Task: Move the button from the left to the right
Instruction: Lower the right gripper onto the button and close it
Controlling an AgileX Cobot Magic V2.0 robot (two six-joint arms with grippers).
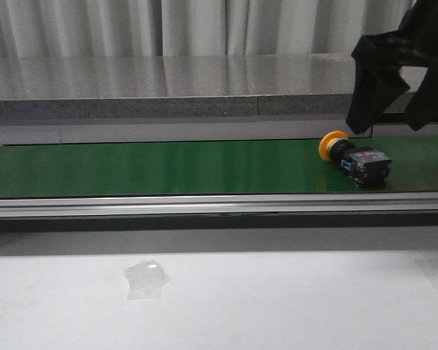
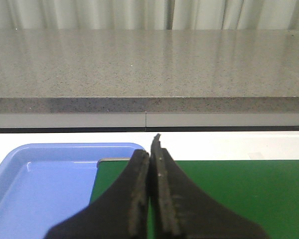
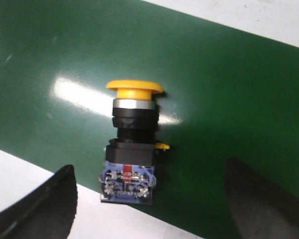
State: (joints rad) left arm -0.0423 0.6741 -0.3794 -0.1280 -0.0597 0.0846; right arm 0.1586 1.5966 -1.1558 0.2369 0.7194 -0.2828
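Observation:
The button (image 1: 354,154) lies on its side on the green belt (image 1: 168,168) at the right: a yellow mushroom cap, a silver ring, a black body and a blue terminal block. My right gripper (image 1: 394,91) hangs open just above and behind it, holding nothing. In the right wrist view the button (image 3: 132,139) lies between the two wide-apart fingertips (image 3: 60,204), not touched by them. My left gripper (image 2: 153,164) is shut and empty, over the belt's left end; it does not show in the front view.
A blue tray (image 2: 40,184) sits by the belt's left end. A grey stone ledge (image 1: 168,87) runs behind the belt, and a metal rail (image 1: 204,204) along its front. A small clear plastic scrap (image 1: 146,278) lies on the white table.

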